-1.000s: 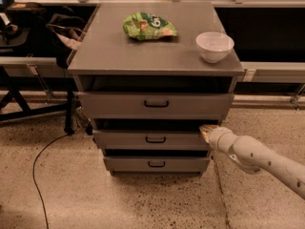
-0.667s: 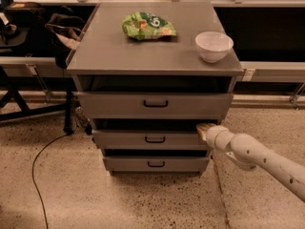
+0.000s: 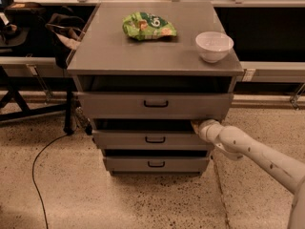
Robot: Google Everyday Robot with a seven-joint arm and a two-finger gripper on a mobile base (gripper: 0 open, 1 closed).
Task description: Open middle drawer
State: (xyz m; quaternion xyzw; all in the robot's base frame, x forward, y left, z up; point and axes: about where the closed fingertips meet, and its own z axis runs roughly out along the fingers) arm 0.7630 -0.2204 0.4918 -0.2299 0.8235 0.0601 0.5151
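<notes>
— What's changing?
— My gripper is creeping left since a moment ago, tucking in at the top right corner of the middle drawer, under the top drawer.
— Clamped or spread?
— I'm not managing to tell.

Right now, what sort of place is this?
Probably an office or lab test area: a grey cabinet with a chip bag and bowl on top, speckled floor, loose cable. The gripper is at the top right corner of the middle drawer.
</notes>
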